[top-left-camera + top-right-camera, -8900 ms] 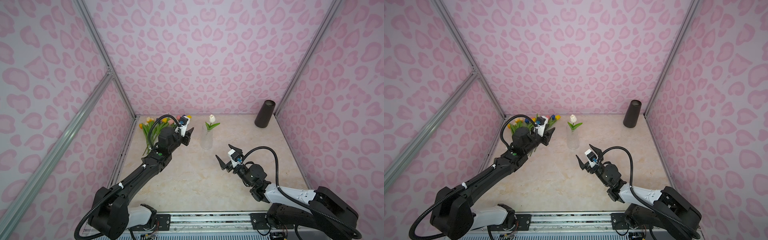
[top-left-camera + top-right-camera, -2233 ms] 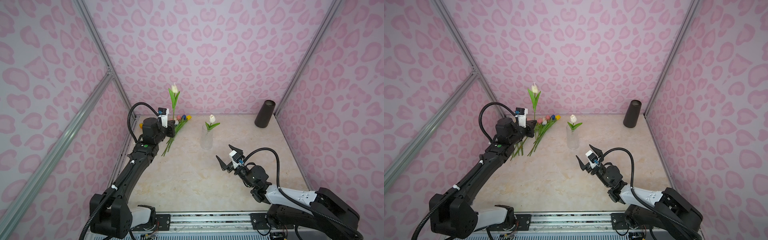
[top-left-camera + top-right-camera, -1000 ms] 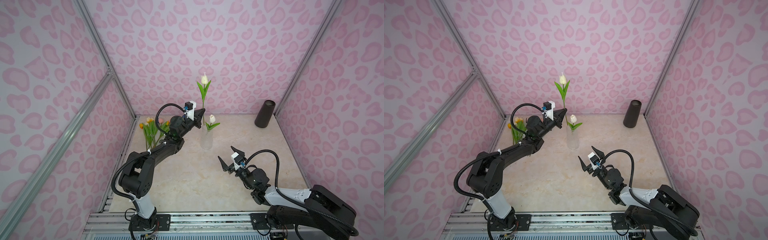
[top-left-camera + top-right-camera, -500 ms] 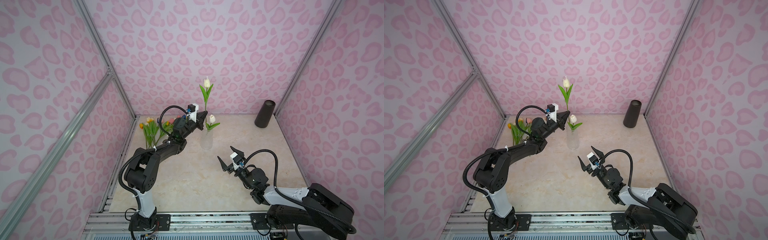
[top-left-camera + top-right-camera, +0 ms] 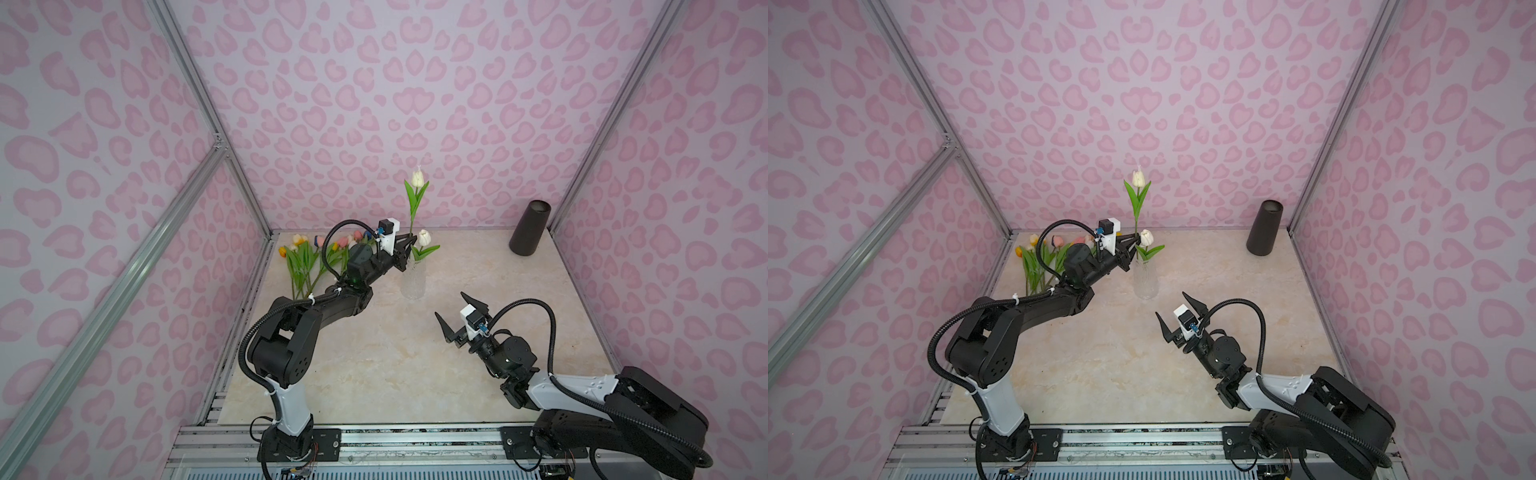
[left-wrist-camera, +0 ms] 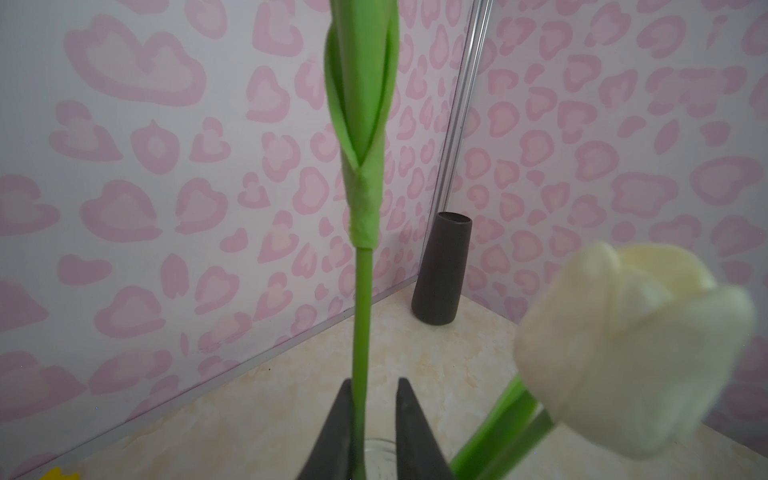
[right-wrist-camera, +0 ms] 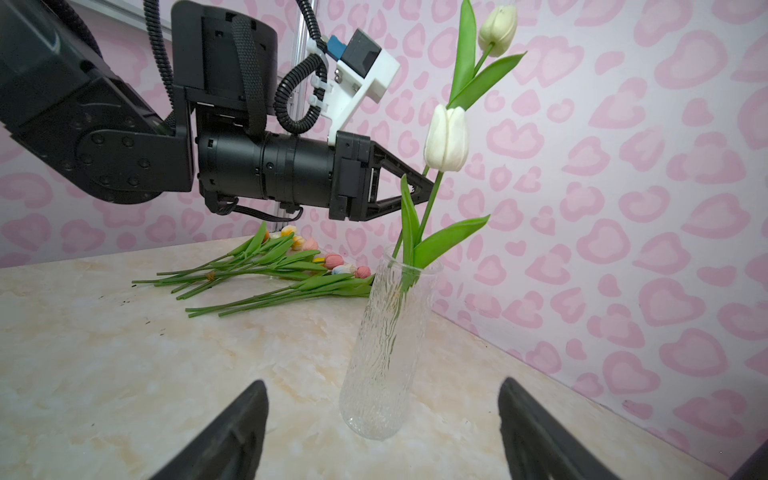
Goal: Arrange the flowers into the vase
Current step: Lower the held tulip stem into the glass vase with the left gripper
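A clear ribbed glass vase stands at the table's middle back. It holds a short white tulip. A taller white tulip stands upright above it, and its stem runs down into the vase mouth. My left gripper is around that stem with its jaws slightly apart; the stem rests against one finger. The other flowers lie in a pile at the back left. My right gripper is open and empty, in front of the vase.
A dark tapered cylinder stands in the back right corner. Pink patterned walls close the table on three sides. The left arm stretches low over the table between the flower pile and the vase.
The left gripper has carried the tall white tulip a little right and down over the vase, and its jaws have parted slightly. The right arm has stayed still.
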`<state>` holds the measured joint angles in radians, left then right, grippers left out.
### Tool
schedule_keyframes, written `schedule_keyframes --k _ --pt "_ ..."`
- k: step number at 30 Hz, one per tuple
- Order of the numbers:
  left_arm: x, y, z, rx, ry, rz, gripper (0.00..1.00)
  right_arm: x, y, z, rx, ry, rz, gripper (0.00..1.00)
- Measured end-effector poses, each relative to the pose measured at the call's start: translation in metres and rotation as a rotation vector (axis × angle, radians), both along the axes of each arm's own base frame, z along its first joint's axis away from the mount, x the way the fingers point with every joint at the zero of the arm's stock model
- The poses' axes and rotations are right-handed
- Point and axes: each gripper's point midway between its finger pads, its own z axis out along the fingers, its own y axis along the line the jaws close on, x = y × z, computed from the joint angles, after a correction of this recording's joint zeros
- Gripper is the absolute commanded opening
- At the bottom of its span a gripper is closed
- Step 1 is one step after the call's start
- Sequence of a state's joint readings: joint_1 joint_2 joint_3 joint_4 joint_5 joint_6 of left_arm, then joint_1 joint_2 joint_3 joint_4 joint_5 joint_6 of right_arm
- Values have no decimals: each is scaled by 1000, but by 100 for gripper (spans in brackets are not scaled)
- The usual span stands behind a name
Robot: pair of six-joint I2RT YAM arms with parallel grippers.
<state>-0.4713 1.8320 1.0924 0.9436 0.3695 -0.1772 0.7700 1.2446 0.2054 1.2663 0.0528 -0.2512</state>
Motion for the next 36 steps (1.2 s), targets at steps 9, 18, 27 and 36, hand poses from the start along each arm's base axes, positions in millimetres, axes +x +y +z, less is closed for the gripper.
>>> schedule_keyframes --k 9,18,27,36 --pt "-15 8 6 32 -35 6 23 0 0 1 -2 -3 0 86" --pt "-15 1 -1 94 -27 -6 28 0 0 0 -7 -2 -1 86" --pt "-20 -12 -2 179 -26 -29 13 0 0 0 -9 0 0 86" --pt "-20 -10 -17 247 4 -14 40 1 1 -2 -13 5 0 86"
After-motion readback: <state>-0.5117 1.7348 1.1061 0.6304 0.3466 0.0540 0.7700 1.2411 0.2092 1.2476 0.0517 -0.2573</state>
